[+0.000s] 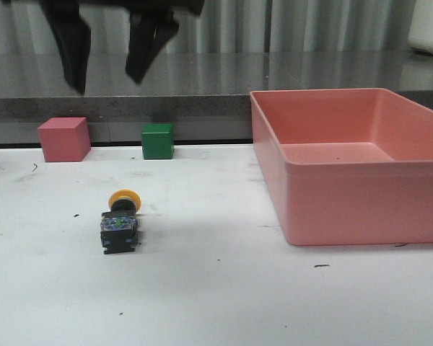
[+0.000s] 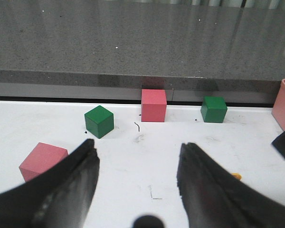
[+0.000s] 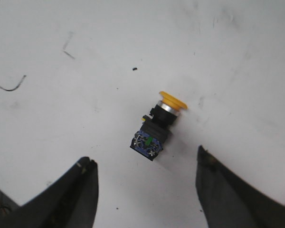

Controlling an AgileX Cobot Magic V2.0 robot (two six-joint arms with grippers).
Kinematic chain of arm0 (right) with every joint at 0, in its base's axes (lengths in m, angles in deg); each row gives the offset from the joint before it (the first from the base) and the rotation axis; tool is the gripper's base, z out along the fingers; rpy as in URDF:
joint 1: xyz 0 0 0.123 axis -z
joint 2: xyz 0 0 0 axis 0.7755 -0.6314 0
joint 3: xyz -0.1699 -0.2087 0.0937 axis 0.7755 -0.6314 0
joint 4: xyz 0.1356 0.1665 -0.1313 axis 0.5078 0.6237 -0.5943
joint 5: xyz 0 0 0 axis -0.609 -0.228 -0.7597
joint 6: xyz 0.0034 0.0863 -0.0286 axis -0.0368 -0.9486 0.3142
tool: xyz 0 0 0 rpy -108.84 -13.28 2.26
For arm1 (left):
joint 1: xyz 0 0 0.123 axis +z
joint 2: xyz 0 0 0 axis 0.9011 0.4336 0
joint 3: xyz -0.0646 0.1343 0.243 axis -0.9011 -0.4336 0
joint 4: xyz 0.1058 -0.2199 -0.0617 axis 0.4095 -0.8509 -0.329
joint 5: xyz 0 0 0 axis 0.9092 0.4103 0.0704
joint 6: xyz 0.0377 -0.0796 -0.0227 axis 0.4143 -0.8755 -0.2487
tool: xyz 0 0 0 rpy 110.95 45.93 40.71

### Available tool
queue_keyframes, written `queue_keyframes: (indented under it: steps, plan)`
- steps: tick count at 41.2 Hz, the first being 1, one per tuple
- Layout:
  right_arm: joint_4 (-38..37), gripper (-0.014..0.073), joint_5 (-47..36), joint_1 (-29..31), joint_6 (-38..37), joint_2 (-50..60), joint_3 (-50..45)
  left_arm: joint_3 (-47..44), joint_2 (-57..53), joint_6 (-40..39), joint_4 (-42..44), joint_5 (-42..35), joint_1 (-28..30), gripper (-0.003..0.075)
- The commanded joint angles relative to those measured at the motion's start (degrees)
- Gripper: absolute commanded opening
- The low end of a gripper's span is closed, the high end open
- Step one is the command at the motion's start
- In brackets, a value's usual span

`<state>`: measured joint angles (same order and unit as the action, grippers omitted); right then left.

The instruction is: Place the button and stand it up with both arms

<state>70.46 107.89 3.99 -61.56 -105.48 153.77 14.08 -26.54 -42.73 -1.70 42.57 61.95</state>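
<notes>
A white tabletop (image 1: 224, 303) is stretching across the front view, scuffed with small dark marks, with a grey stone ledge running along its far edge. A large pink bin (image 1: 346, 162) is sitting on the right side, open at the top.

A black end effector (image 1: 110, 78) is hanging high over the left part of the tabletop in the front view, its two fingers spread apart and gripping nothing; it belongs to the right arm. In the left wrist view, the left end effector (image 2: 137, 178) is showing its fingers wide apart and released, with bare tabletop between them. In the right wrist view, the right end effector (image 3: 145, 190) is likewise standing open and released, looking down from above.

A pink cube (image 1: 63, 139) is resting at the back left near the ledge, and a green cube (image 1: 157, 140) is sitting near it, to its right. The left wrist view is showing two more cubes, another pink cube (image 2: 42, 160) and another green cube (image 2: 99, 121), well apart on the tabletop.

The button (image 1: 120, 220) is lying on its side on the tabletop, left of centre and well apart from the bin, its yellow cap pointing away toward the ledge and its dark blocky base facing the near edge. Nothing is touching it. In the right wrist view the button (image 3: 156, 128) is lying between and beyond the open fingers.
</notes>
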Motion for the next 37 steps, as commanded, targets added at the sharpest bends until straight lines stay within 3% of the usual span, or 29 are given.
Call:
queue_keyframes:
  steps: [1, 15, 37]
  plan:
    - [-0.32, 0.0471, 3.37, 0.29, 6.58, 9.85, -1.12, 1.89, 0.77, -0.42, -0.26, -4.66, 0.1, 0.0364]
    - [-0.29, 0.0471, 0.2, 0.29, 13.52, 30.48, -20.49, 1.89, 0.77, -0.42, -0.26, -4.66, 0.1, 0.0364]
    - [-0.29, 0.0471, -11.92, 0.29, 14.32, 59.16, -52.74, 1.89, 0.77, -0.42, -0.26, -4.66, 0.1, 0.0364]
